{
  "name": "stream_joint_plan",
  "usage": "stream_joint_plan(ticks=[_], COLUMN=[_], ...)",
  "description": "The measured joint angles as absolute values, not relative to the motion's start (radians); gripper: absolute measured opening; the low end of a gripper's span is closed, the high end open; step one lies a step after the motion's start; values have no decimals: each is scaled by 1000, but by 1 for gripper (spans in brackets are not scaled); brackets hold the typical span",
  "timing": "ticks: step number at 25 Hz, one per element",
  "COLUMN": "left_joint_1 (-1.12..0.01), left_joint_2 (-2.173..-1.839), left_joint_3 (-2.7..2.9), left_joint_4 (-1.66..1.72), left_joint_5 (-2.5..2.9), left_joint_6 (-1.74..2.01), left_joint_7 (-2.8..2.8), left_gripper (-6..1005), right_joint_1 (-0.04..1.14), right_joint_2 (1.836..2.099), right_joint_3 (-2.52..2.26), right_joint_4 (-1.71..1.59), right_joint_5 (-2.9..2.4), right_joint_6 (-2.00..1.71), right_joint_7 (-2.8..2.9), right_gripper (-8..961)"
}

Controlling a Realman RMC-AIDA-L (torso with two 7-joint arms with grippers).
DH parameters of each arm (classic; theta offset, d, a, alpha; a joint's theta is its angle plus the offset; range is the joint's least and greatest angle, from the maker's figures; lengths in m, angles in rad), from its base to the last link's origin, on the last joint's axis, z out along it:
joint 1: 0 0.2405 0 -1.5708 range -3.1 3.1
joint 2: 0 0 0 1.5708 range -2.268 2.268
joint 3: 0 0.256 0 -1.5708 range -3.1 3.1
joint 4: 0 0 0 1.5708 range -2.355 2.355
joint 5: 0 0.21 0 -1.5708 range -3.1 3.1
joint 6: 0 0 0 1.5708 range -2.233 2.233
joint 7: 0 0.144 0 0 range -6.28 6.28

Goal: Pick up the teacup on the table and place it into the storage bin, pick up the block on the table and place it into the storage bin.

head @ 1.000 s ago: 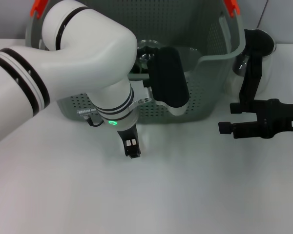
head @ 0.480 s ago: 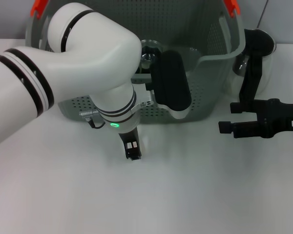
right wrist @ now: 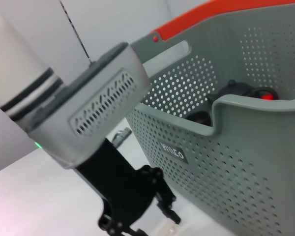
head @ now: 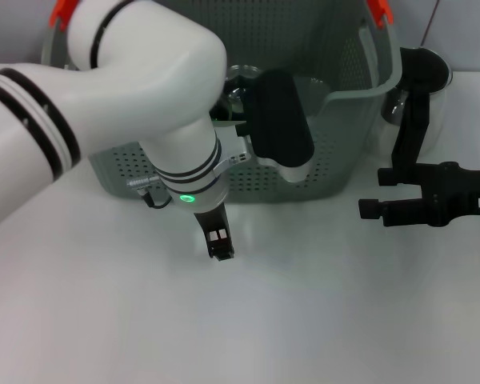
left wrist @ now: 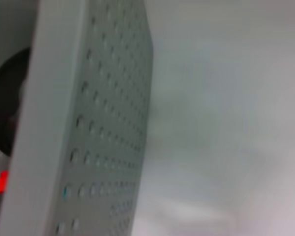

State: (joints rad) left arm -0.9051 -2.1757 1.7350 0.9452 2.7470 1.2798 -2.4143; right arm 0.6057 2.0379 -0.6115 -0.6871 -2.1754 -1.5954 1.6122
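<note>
The storage bin point(head: 336, 136), a grey-green perforated basket with orange-red corner tabs, fills the upper middle of the head view and stands on the white worktop point(head: 304, 320). The left arm sweeps in from the left edge and bends down in front of the bin's near wall. The left gripper point(head: 219, 244) points down at the worktop just below that wall, at the centre of the frame; whether its fingers are open or closed I cannot tell. Its black wrist housing hangs above the bin's front rim.

The right gripper point(head: 369, 210) sits at the right edge, beside the bin's right corner and off the worktop, fingers spread apart with nothing between them.

In the right wrist view, dark objects and a red spot lie inside the bin point(right wrist: 246, 162), too hidden to name. Neither teacup nor block can be made out clearly.
</note>
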Motion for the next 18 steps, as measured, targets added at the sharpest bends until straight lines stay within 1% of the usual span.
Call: stream_joint_plan(ticks=[3,6,9,10,11,14,17,18], left_joint_1=[-858,-779,-707,-672,-672,-652,-662,-668], left_joint_2=[-2175,-2175,-2172,-2170,-2170,-2167,-2153,-2143], left_joint_3=[1687,1573,1419,1284,1284,1072,893,853], left_joint_4=[1055,1228,1363,1427,1427,1460,1452,1442], left_joint_5=[2745,2701,2568,2433,2433,2212,2061,2030], left_joint_6=[1365,1480,1610,1703,1703,1837,1890,1882], left_joint_7=[-2410,-2376,-2313,-2265,-2265,-2208,-2189,-2183], left_gripper=[442,442,441,441,441,440,439,439], right_joint_1=[603,601,599,597,597,597,598,599], right_joint_2=[2036,2034,2032,2028,2028,2023,2022,2022], right_joint_3=[-611,-610,-610,-610,-610,-610,-611,-611], right_joint_4=[-687,-690,-692,-693,-693,-693,-694,-694], right_joint_5=[-2175,-2173,-2173,-2172,-2172,-2171,-2171,-2171], right_joint_6=[-1597,-1599,-1601,-1604,-1604,-1612,-1618,-1621], right_joint_7=[1612,1612,1612,1612,1612,1613,1613,1613], right_gripper=[944,944,944,944,944,944,944,944])
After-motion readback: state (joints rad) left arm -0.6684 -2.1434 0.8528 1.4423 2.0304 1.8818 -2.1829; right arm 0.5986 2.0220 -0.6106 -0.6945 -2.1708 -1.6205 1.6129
